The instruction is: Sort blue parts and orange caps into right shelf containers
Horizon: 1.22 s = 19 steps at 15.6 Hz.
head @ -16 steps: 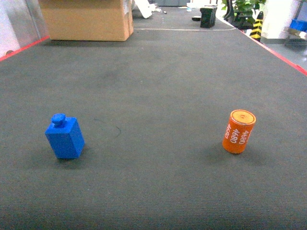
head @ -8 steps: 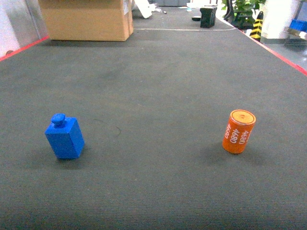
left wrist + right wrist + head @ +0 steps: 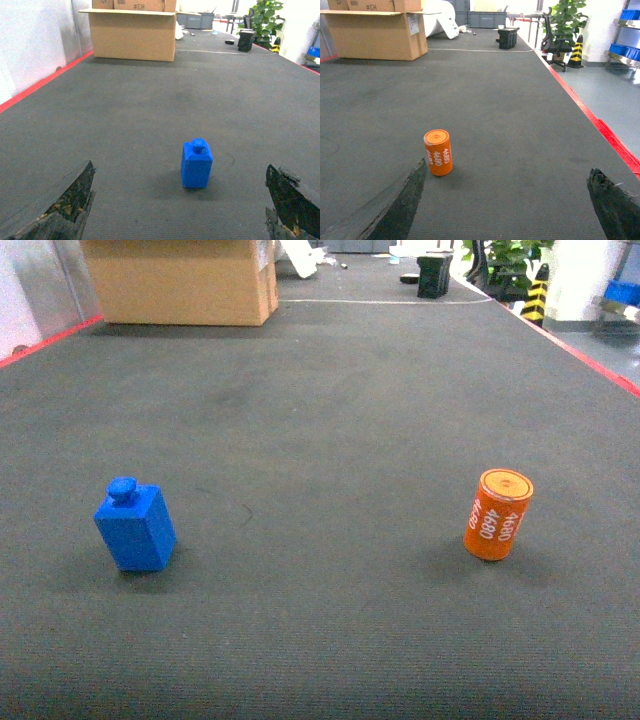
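A blue part (image 3: 135, 528), a small block with a round knob on top, stands upright on the dark mat at the left. In the left wrist view the blue part (image 3: 196, 164) is ahead of my left gripper (image 3: 180, 172), which is open and empty. An orange cap (image 3: 498, 515), a short cylinder printed 4680, stands at the right. My right gripper (image 3: 507, 167) is open and empty, with the orange cap (image 3: 438, 152) just beyond its left finger (image 3: 400, 205). The right shelf containers (image 3: 624, 50) show as blue crates on a rack at the far right. Neither gripper shows in the head view.
A cardboard box (image 3: 180, 280) stands at the mat's back left and a black bin (image 3: 434, 275) at the back. Red lines (image 3: 600, 130) edge the mat. A potted plant (image 3: 565, 22) and a striped cone (image 3: 576, 50) stand beyond the right edge.
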### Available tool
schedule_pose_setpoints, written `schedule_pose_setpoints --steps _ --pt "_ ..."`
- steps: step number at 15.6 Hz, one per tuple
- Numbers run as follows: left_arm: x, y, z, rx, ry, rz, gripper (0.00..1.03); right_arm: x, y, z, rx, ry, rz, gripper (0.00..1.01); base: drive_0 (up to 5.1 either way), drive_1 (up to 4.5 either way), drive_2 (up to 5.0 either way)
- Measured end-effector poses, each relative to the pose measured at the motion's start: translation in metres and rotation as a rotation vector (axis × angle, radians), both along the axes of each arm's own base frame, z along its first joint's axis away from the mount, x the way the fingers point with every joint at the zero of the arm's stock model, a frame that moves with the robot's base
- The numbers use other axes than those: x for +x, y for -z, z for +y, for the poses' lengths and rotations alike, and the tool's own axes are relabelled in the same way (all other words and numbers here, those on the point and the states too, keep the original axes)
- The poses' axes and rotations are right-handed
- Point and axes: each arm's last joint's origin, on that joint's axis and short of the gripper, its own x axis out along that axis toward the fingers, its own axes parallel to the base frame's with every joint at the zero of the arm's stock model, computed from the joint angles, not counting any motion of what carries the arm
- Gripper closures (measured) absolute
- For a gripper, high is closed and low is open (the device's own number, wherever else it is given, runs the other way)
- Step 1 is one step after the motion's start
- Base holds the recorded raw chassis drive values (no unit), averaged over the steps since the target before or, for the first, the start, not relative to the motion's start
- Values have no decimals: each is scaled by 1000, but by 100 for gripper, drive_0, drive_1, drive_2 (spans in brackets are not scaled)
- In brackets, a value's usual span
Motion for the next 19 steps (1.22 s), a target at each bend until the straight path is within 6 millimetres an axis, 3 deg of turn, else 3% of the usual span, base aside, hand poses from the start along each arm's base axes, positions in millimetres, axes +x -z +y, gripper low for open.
schedule_pose_setpoints --steps 14,15,18,19 --pt "0 0 0 0 0 0 5 0 0 0 0 0 0 3 0 0 0" --pt "1 1 -2 -23 -104 85 5 1 1 1 15 47 21 3 0 0 0" --pt "41 -14 -23 -76 -392 89 5 26 -5 26 99 59 12 3 0 0 0" --pt "64 -20 -30 -77 -372 70 5 42 -11 31 116 39 -5 3 0 0 0"
